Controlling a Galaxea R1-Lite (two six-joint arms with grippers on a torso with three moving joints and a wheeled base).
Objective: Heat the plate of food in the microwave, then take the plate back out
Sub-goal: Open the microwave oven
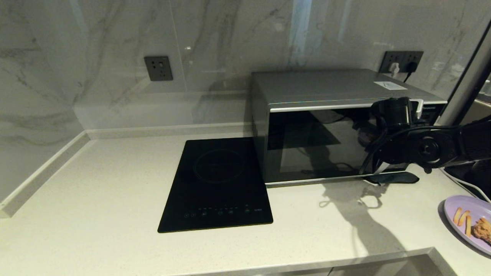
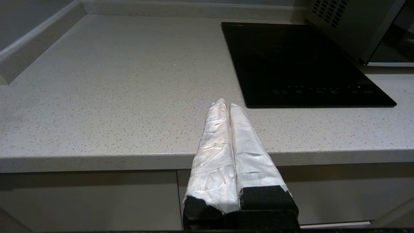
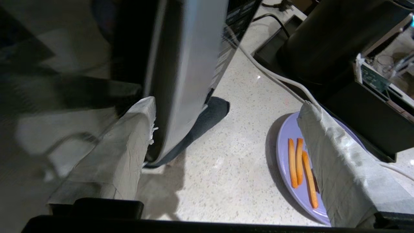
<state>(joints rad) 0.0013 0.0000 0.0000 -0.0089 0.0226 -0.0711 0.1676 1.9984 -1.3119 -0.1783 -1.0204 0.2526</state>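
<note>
Plate [image 1: 456, 203]: round, shallow, lilac, on the desk [image 1: 115, 199] at the far right near the front edge, well apart from the microwave's front. Three orange fries [image 3: 299, 168] lie side by side on it; a brown breaded piece [image 1: 484, 229] sits beside them.

Microwave [image 1: 326, 92]: silver-grey box, dark glass door shut, standing on the desk just right of the hob [image 1: 216, 184]. A white sticker on its top is too small to read; the writing on the button panel is not legible.

Right gripper [image 3: 226, 136]: arm reaches in from the right, at the door's right edge. Fingers spread wide; one wrapped finger touches the silver handle [image 3: 184, 64], the other hangs to its right, short of the plate.

Left gripper [image 2: 229, 105]: well above the desk's front edge, left of the hob, wrapped fingers pressed together, holding nothing.
</note>
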